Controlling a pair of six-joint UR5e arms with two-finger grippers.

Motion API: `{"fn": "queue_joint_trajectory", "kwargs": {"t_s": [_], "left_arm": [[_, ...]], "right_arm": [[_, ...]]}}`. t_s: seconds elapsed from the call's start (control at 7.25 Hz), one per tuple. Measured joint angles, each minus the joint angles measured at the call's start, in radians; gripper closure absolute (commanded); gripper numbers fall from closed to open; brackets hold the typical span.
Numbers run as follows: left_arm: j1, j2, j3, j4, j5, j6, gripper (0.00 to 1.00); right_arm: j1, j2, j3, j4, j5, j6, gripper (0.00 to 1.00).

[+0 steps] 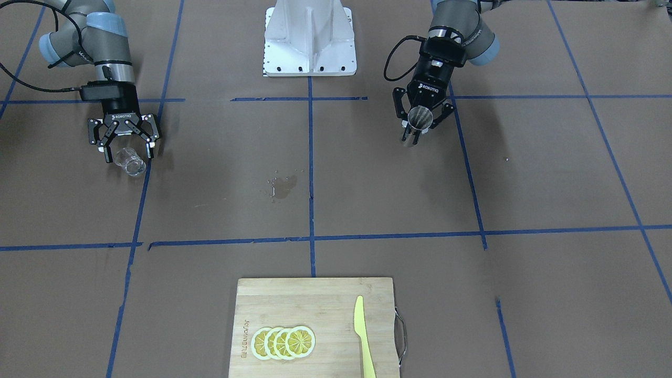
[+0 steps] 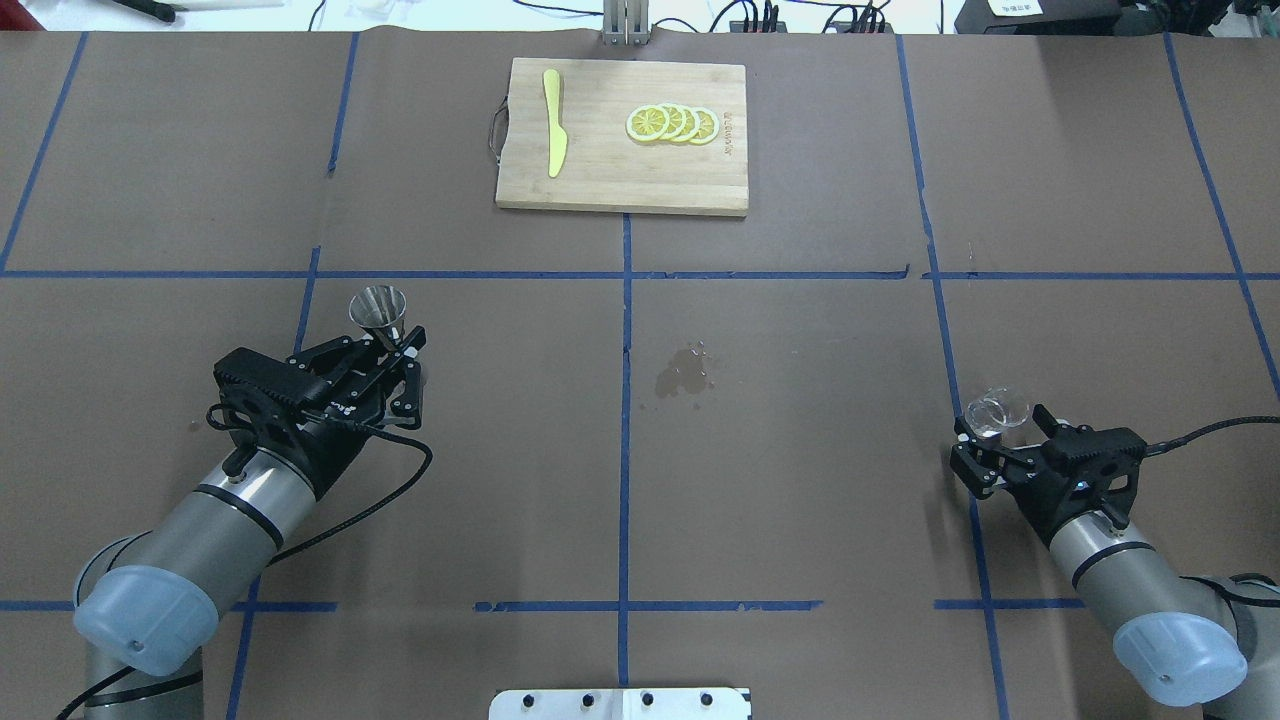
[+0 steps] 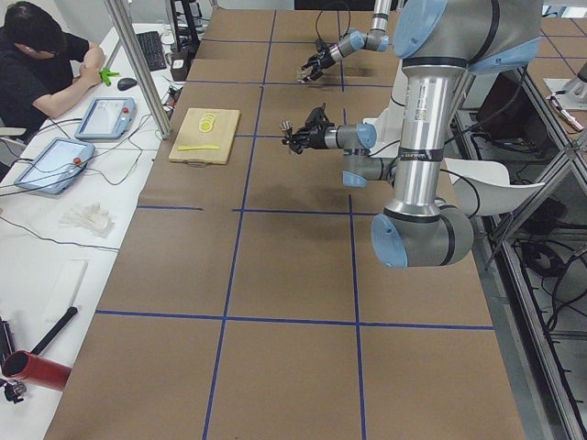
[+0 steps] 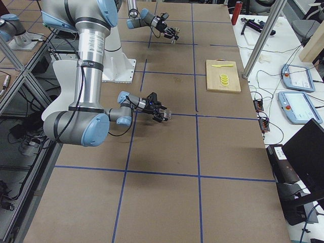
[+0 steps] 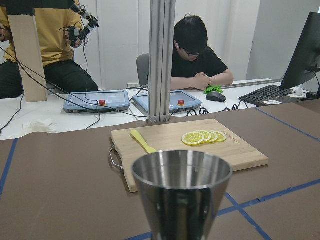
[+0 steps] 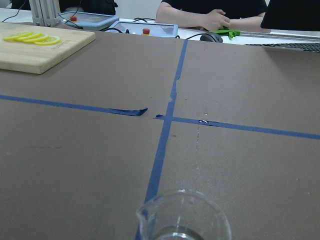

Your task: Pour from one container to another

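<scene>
The steel jigger is held upright above the brown table, right of centre in the front-facing view, with my left gripper shut on it near its waist. It fills the bottom middle of the left wrist view as a steel cone, jigger. In the overhead view the jigger rises just past the left gripper. The clear glass cup sits on the table between the spread fingers of my right gripper, which is open. The cup's lip shows low in the right wrist view, cup.
A wooden cutting board at the table's far edge carries lemon slices and a yellow knife. A wet patch marks the table between the arms. The white robot base is behind. People sit beyond the table.
</scene>
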Motion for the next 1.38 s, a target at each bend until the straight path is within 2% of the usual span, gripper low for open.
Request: {"fn": "queue_joint_trajectory", "kwargs": {"t_s": [0.41,1.24,1.38], "left_arm": [[-0.001,-0.002,0.008,0.001,0.002,0.0,1.0],[-0.006,-0.002,0.017,0.001,0.006,-0.001,1.0],[-0.006,-0.002,0.017,0.001,0.006,-0.001,1.0]], "right_arm": [[-0.002,0.004,-0.026,0.002,-0.019,0.0,0.06],[-0.001,0.029,-0.037,0.005,-0.014,-0.003,0.09],[-0.001,0.03,-0.04,0.006,-0.013,-0.003,0.25]]}}
